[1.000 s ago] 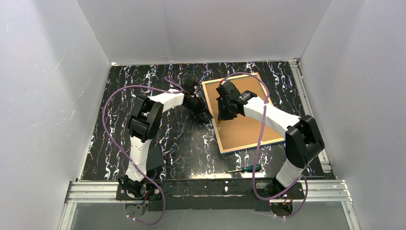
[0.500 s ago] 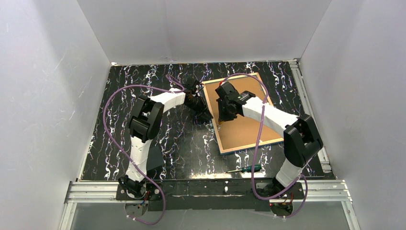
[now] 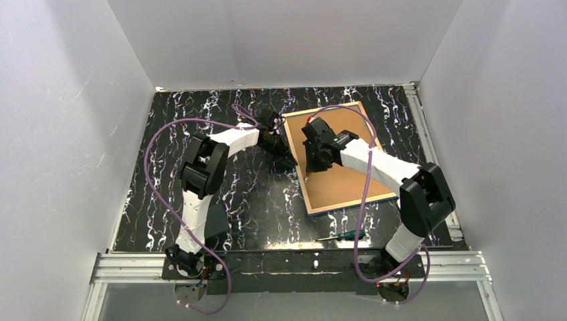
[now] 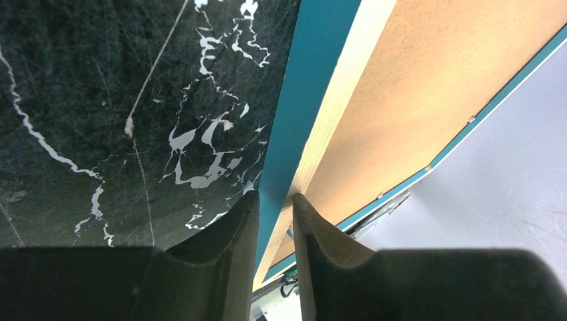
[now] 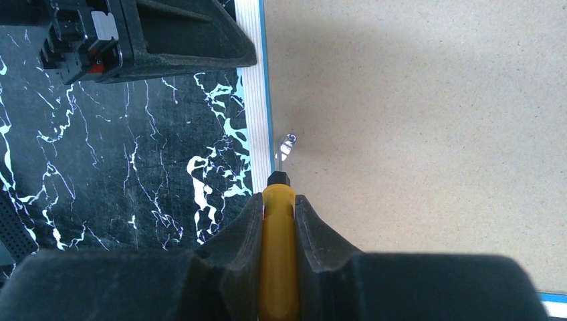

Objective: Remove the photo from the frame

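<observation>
The frame (image 3: 351,202) lies face down and slightly angled on the table, its thin blue edge around the brown backing board (image 3: 341,177). The photo is hidden under the board. My left gripper (image 3: 287,159) is shut on the frame's left edge; the left wrist view shows the blue side (image 4: 304,100) and its light wood back (image 4: 334,114) between the jaws (image 4: 275,204). My right gripper (image 5: 278,200) is shut on a yellow screwdriver (image 5: 278,254), whose thin tip sits at a small metal tab (image 5: 287,144) by the board's left edge (image 5: 414,134).
A green-handled screwdriver (image 3: 344,235) lies on the black marbled table (image 3: 227,200) near the front edge, just below the frame. White walls enclose the table on three sides. Purple cables loop over both arms.
The right gripper with the yellow screwdriver has shifted slightly along the frame's left edge. The left gripper keeps its hold on the frame.
</observation>
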Robot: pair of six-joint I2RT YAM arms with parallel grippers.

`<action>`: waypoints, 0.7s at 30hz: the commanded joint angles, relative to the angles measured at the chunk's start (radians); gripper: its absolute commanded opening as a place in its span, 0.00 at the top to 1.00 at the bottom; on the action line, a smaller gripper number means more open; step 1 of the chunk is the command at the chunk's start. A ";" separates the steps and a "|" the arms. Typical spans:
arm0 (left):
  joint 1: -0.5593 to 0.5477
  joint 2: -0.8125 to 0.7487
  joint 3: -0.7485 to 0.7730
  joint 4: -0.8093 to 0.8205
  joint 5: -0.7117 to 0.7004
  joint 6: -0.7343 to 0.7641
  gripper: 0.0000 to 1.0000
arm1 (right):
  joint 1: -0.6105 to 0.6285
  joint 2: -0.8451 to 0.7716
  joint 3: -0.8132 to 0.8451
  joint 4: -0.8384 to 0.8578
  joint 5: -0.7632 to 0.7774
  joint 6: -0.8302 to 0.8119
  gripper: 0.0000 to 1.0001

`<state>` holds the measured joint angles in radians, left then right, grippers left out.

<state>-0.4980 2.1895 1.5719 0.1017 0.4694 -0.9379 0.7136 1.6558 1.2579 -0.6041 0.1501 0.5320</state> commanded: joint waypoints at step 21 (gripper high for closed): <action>-0.002 0.032 -0.024 -0.220 -0.143 0.116 0.73 | 0.052 -0.246 -0.056 -0.140 0.098 0.043 0.99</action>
<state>-0.5034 2.1902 1.5867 0.0814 0.4534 -0.8982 0.7593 1.5997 1.2373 -0.6964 0.2310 0.5510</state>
